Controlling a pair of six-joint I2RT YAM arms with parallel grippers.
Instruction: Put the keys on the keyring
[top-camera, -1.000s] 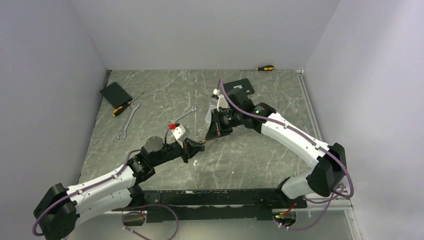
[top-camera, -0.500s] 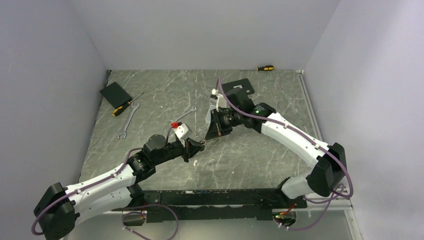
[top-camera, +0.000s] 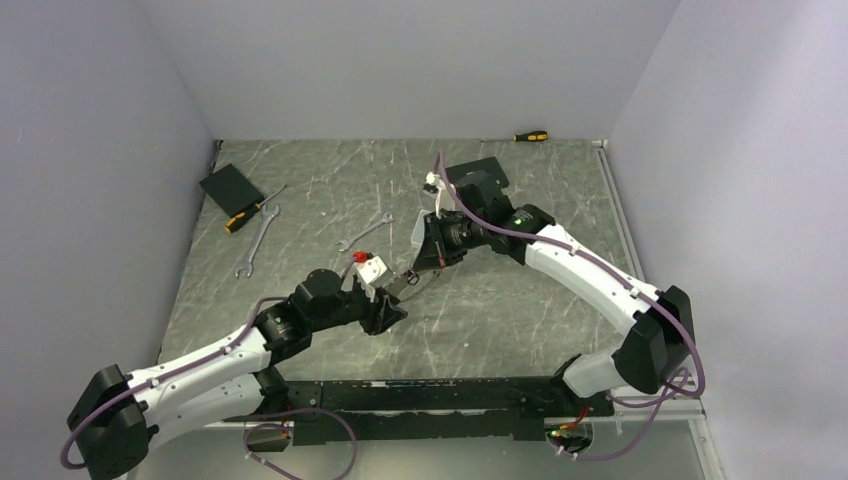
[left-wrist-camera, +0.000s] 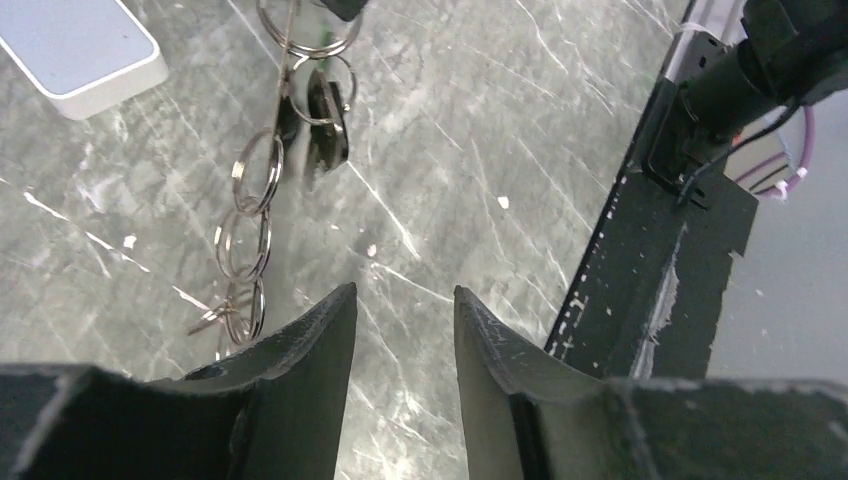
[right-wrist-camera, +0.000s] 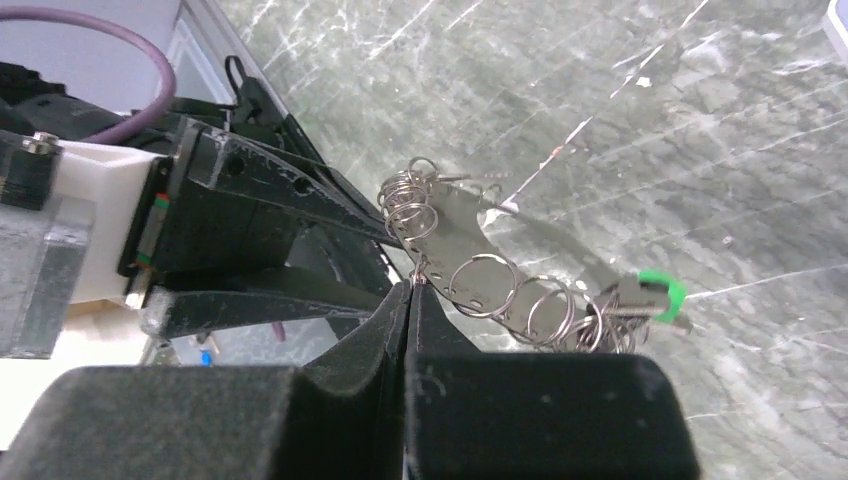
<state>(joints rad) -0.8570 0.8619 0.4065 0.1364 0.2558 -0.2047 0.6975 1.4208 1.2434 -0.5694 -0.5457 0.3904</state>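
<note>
**Two-arm scene, mid-table.** The right gripper (right-wrist-camera: 411, 287) is shown with its fingers pressed together, and a ring of the keyring (right-wrist-camera: 482, 285) is pinched at their tips. The keyring is seen as a flat metal strip with small wire rings along its edge, hung from that pinch above the table (top-camera: 520, 200) near its middle. Keys (right-wrist-camera: 640, 303), one bearing a green tag (right-wrist-camera: 662, 289), are strung at one end. The left gripper (left-wrist-camera: 400, 300) is held just near of the strip, fingers spread, with nothing enclosed. Contact between strip and table cannot be determined. A wrench (top-camera: 255, 245) is seen far-left.
</note>
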